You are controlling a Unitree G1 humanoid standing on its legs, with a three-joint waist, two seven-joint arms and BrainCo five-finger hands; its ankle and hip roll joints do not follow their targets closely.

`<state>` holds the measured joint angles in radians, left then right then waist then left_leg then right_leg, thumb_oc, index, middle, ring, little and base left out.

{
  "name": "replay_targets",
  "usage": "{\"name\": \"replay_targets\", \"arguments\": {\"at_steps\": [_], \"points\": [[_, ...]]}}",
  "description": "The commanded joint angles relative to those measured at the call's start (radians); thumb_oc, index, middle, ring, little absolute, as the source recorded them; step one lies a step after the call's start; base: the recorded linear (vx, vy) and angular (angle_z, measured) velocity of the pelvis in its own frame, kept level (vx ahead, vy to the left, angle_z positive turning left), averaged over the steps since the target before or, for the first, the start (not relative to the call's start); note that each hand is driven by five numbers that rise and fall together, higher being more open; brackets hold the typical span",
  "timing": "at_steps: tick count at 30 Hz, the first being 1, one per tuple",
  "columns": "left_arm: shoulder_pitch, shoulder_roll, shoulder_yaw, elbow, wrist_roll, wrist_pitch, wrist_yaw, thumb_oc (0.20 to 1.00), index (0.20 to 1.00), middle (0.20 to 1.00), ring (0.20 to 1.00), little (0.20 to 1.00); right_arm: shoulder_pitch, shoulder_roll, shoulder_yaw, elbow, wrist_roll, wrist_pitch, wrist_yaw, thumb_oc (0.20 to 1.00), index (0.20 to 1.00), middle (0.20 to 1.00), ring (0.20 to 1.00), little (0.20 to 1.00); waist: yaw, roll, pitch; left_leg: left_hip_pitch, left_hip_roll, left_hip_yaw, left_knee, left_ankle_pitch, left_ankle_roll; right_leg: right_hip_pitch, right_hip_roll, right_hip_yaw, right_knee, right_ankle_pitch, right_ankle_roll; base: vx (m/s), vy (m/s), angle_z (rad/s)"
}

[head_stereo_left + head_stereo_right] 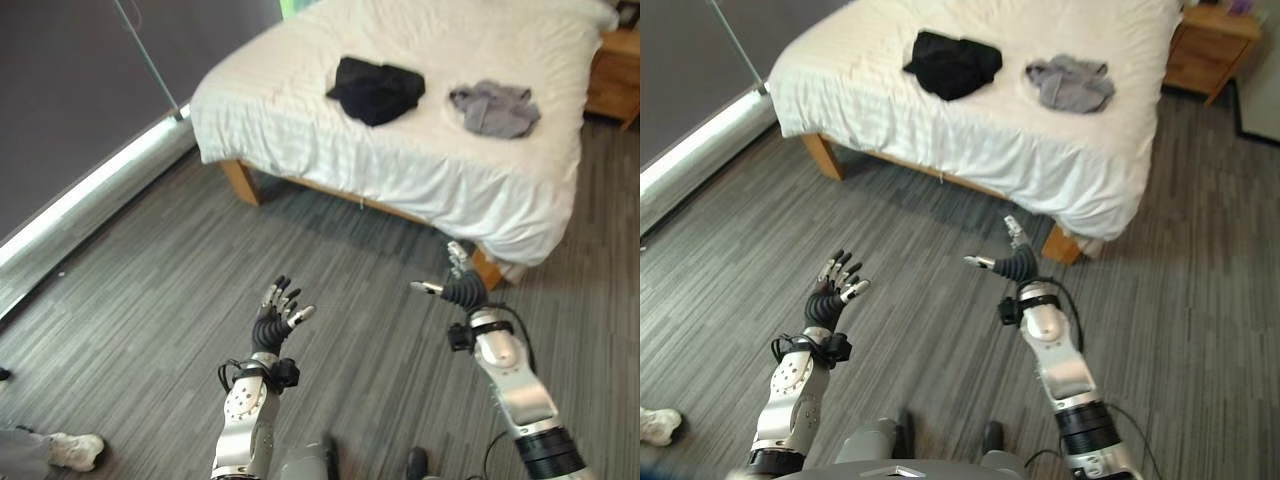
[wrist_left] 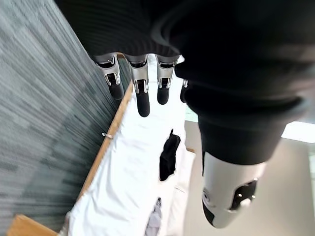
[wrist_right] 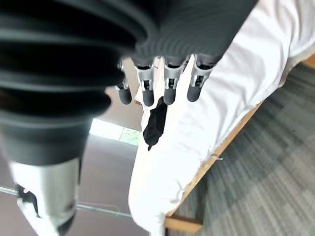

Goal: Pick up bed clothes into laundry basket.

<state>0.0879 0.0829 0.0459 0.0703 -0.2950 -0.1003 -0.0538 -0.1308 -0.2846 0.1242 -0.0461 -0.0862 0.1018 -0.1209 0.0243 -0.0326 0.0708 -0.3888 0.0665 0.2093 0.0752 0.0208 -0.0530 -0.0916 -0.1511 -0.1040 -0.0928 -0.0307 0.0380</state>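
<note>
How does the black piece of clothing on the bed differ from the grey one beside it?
The black crumpled garment is darker and looks larger and bulkier than the grey crumpled garment, which seems flatter and more spread out. The black garment lies nearer the bed's middle, on the robot's left; the grey garment lies to its right, closer to the wooden nightstand. Both rest loose on the white bedsheet, apart from each other, and no robot hand touches them.

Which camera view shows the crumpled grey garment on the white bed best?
The left eye view: the crumpled grey garment lies whole and unobstructed; the right eye view matches it. The left wrist view catches a sliver.
</note>
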Motion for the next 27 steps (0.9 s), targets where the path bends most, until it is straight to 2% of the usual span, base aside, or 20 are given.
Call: {"name": "replay_targets", "arguments": {"at_steps": [1,2,3,5,6,8,10,11,13,14,16,18,19,20,21,22,23,24,26,27], "points": [[0.029,0.042,0.024,-0.141,0.022,-0.091,-0.029,1.000,1.000,1.000,1.000,1.000,-0.012,0.033,-0.033,-0.037,0.016,-0.039,0.003,1.000,1.000,1.000,1.000,1.000,0.049,0.007,-0.038,-0.047,0.098,-0.004,-0.163,0.113,-0.078,0.191,0.020,0.000,0.006,-0.054,0.052,1.02,0.408,-0.66],[0.068,0.063,0.039,-0.143,0.025,-0.076,-0.052,1.000,1.000,1.000,1.000,1.000,0.054,0.034,-0.049,-0.042,-0.016,-0.058,0.017,1.000,1.000,1.000,1.000,1.000,0.061,0.007,-0.067,0.037,0.079,-0.005,-0.163,0.190,-0.062,0.282,0.028,0.037,0.006,-0.097,0.076,1.01,0.413,-0.90],[0.072,0.064,0.038,-0.144,0.024,-0.076,-0.053,1.000,1.000,1.000,1.000,1.000,0.059,0.035,-0.049,-0.044,-0.018,-0.059,0.017,1.000,1.000,1.000,1.000,1.000,0.062,0.003,-0.062,0.046,0.075,-0.002,-0.163,0.190,-0.061,0.291,0.023,0.038,0.006,-0.098,0.078,0.85,0.376,-0.77],[0.064,0.070,0.022,-0.114,0.028,-0.057,-0.067,1.000,1.000,1.000,1.000,1.000,0.104,0.028,-0.056,-0.028,-0.057,-0.075,0.005,1.000,1.000,1.000,1.000,1.000,0.069,-0.017,-0.061,0.132,0.065,0.023,-0.163,0.202,-0.050,0.272,0.003,0.033,0.166,-0.112,0.113,0.41,0.208,-0.69],[0.055,0.069,0.014,-0.103,0.024,-0.049,-0.069,1.000,1.000,1.000,1.000,1.000,0.117,0.024,-0.064,-0.028,-0.072,-0.076,0.007,1.000,1.000,1.000,1.000,1.000,0.067,-0.021,-0.060,0.155,0.062,0.032,-0.163,0.194,-0.046,0.233,-0.005,0.039,0.268,-0.090,0.121,0.39,0.236,-0.39],[0.033,0.089,-0.004,-0.088,0.026,-0.046,-0.071,1.000,1.000,1.000,1.000,1.000,0.125,0.020,-0.086,-0.054,-0.088,-0.075,0.005,1.000,1.000,1.000,1.000,1.000,0.059,-0.011,-0.069,0.179,0.089,0.063,-0.163,0.174,-0.049,0.089,-0.041,0.022,0.455,-0.021,0.127,0.30,0.219,-0.31],[0.013,0.104,-0.014,-0.082,0.029,-0.050,-0.074,1.000,1.000,1.000,1.000,1.000,0.143,0.023,-0.115,-0.075,-0.087,-0.080,-0.005,1.000,1.000,1.000,1.000,1.000,0.048,-0.009,-0.080,0.186,0.112,0.095,-0.163,0.149,-0.047,-0.021,-0.077,-0.041,0.504,0.018,0.120,0.21,0.161,-0.41],[0.004,0.104,-0.018,-0.080,0.029,-0.051,-0.075,1.000,1.000,1.000,1.000,1.000,0.151,0.025,-0.130,-0.087,-0.086,-0.079,-0.009,1.000,1.000,1.000,1.000,1.000,0.040,-0.007,-0.080,0.187,0.117,0.099,-0.163,0.143,-0.043,-0.054,-0.070,-0.066,0.479,0.024,0.114,0.19,0.117,-0.46],[-0.016,0.110,-0.025,-0.071,0.033,-0.045,-0.079,1.000,1.000,1.000,1.000,1.000,0.179,0.025,-0.173,-0.128,-0.083,-0.077,-0.011,1.000,1.000,1.000,1.000,1.000,0.006,-0.013,-0.083,0.206,0.105,0.101,-0.163,0.107,-0.042,-0.127,-0.002,-0.097,0.378,0.000,0.100,0.27,0.072,-0.16],[-0.019,0.112,-0.033,-0.073,0.034,-0.050,-0.078,1.000,1.000,1.000,1.000,1.000,0.192,0.019,-0.184,-0.143,-0.085,-0.075,-0.011,1.000,1.000,1.000,1.000,1.000,-0.001,-0.016,-0.087,0.206,0.099,0.096,-0.163,0.102,-0.040,-0.123,0.021,-0.107,0.314,0.012,0.102,0.33,0.026,0.19],[-0.026,0.098,-0.045,-0.056,0.032,-0.049,-0.078,1.000,1.000,1.000,1.000,1.000,0.206,0.016,-0.225,-0.172,-0.076,-0.067,-0.020,1.000,1.000,1.000,1.000,1.000,-0.032,-0.038,-0.091,0.255,0.068,0.100,-0.163,0.055,-0.037,-0.142,0.058,-0.120,0.150,0.088,0.078,0.37,0.000,0.16],[-0.027,0.069,-0.050,-0.037,0.020,-0.044,-0.078,1.000,1.000,1.000,1.000,1.000,0.215,0.005,-0.248,-0.185,-0.074,-0.060,-0.026,1.000,1.000,1.000,1.000,1.000,-0.050,-0.059,-0.095,0.317,0.045,0.123,-0.163,0.005,-0.041,-0.165,0.054,-0.179,0.040,0.178,0.056,0.53,0.005,0.20],[-0.027,0.040,-0.044,-0.022,0.014,-0.034,-0.078,1.000,1.000,1.000,1.000,1.000,0.226,-0.009,-0.277,-0.193,-0.081,-0.032,-0.034,1.000,1.000,1.000,1.000,1.000,-0.054,-0.066,-0.102,0.384,0.019,0.152,-0.163,-0.049,-0.038,-0.209,0.043,-0.282,0.006,0.216,0.042,0.63,0.017,0.22],[-0.027,0.028,-0.044,-0.024,0.015,-0.033,-0.080,1.000,1.000,1.000,1.000,1.000,0.231,-0.018,-0.290,-0.197,-0.093,-0.027,-0.038,1.000,1.000,1.000,1.000,1.000,-0.056,-0.072,-0.106,0.412,0.004,0.168,-0.163,-0.068,-0.038,-0.232,0.029,-0.332,0.006,0.227,0.041,0.80,-0.004,-0.12],[-0.024,0.006,-0.051,-0.036,0.026,-0.030,-0.082,1.000,1.000,1.000,1.000,1.000,0.258,-0.045,-0.336,-0.223,-0.123,-0.009,-0.052,1.000,1.000,1.000,1.000,1.000,-0.066,-0.067,-0.120,0.471,-0.022,0.167,-0.163,-0.114,-0.024,-0.249,0.007,-0.389,0.006,0.239,0.024,0.48,-0.018,-0.36],[-0.022,0.004,-0.054,-0.036,0.027,-0.030,-0.081,1.000,1.000,1.000,1.000,1.000,0.262,-0.046,-0.337,-0.227,-0.123,-0.006,-0.051,1.000,1.000,1.000,1.000,1.000,-0.066,-0.064,-0.119,0.473,-0.021,0.165,-0.163,-0.115,-0.023,-0.246,0.008,-0.391,0.006,0.238,0.024,0.49,-0.018,-0.48],[-0.020,-0.004,-0.059,-0.042,0.029,-0.032,-0.084,1.000,1.000,1.000,1.000,1.000,0.272,-0.059,-0.361,-0.237,-0.143,0.001,-0.051,1.000,1.000,1.000,1.000,1.000,-0.076,-0.061,-0.133,0.499,-0.036,0.160,-0.163,-0.139,-0.018,-0.237,0.007,-0.388,0.006,0.227,0.007,0.38,0.002,-0.06],[-0.011,-0.012,-0.076,-0.042,0.039,-0.027,-0.087,1.000,1.000,1.000,1.000,1.000,0.291,-0.054,-0.379,-0.252,-0.143,0.014,-0.034,1.000,1.000,1.000,1.000,1.000,-0.086,-0.045,-0.151,0.542,-0.043,0.147,-0.163,-0.168,-0.015,-0.208,0.021,-0.373,0.006,0.230,-0.028,0.54,-0.022,-0.02],[-0.001,-0.017,-0.092,-0.047,0.052,-0.029,-0.081,1.000,1.000,1.000,1.000,1.000,0.294,-0.064,-0.398,-0.263,-0.156,0.025,-0.035,1.000,1.000,1.000,1.000,1.000,-0.090,-0.037,-0.155,0.570,-0.046,0.138,-0.163,-0.172,-0.020,-0.185,0.020,-0.370,0.006,0.232,-0.036,0.39,-0.050,-0.13],[0.008,-0.029,-0.100,-0.063,0.063,-0.029,-0.064,1.000,1.000,1.000,1.000,1.000,0.272,-0.102,-0.411,-0.253,-0.220,0.041,-0.057,1.000,1.000,1.000,1.000,1.000,-0.083,-0.011,-0.160,0.591,-0.042,0.153,-0.105,-0.161,-0.044,-0.128,0.021,-0.384,0.006,0.218,-0.030,0.24,-0.062,-0.14]]}}
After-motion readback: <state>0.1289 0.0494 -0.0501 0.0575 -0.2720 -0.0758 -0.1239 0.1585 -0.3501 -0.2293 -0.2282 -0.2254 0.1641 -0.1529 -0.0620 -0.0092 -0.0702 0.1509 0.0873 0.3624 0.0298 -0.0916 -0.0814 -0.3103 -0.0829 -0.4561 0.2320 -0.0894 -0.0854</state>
